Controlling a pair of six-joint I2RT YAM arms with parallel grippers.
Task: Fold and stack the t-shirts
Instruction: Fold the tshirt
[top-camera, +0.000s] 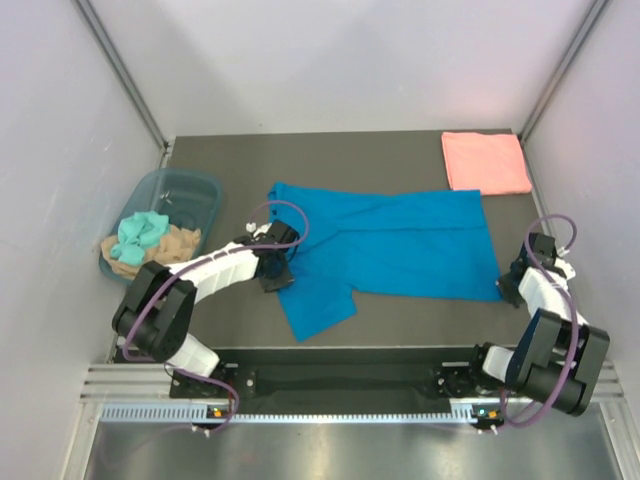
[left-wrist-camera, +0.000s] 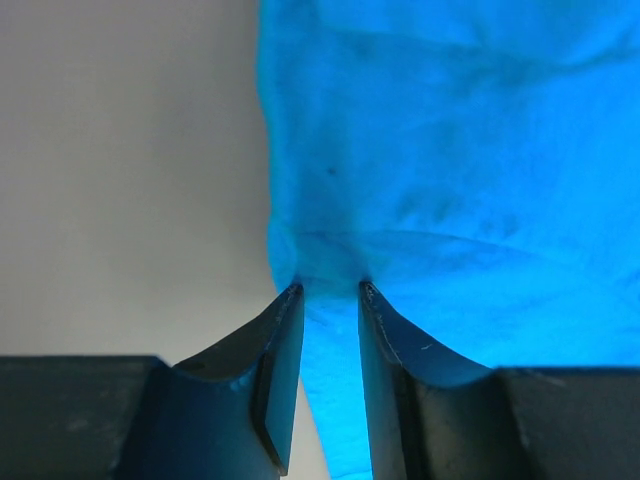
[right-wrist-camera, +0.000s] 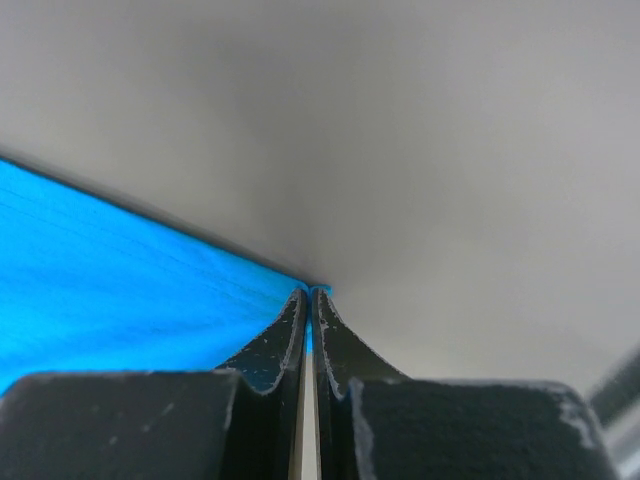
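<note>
The bright blue t-shirt (top-camera: 400, 245) lies spread flat across the dark table, one sleeve pointing toward the near edge. A salmon pink t-shirt (top-camera: 485, 162) sits folded at the back right corner. My left gripper (top-camera: 278, 270) is at the blue shirt's left edge. In the left wrist view its jaws (left-wrist-camera: 330, 290) stand partly open astride the puckered blue cloth (left-wrist-camera: 450, 150), tips pressing down on it. My right gripper (top-camera: 507, 285) is at the shirt's near right corner. In the right wrist view it (right-wrist-camera: 312, 290) is shut, with a sliver of the blue hem (right-wrist-camera: 120, 270) pinched between the tips.
A translucent blue-grey tub (top-camera: 195, 190) stands at the left edge of the table, holding teal cloth (top-camera: 138, 235) and tan cloth (top-camera: 175, 243). White walls close in the table on three sides. Bare table (top-camera: 400, 320) shows in front of the blue shirt.
</note>
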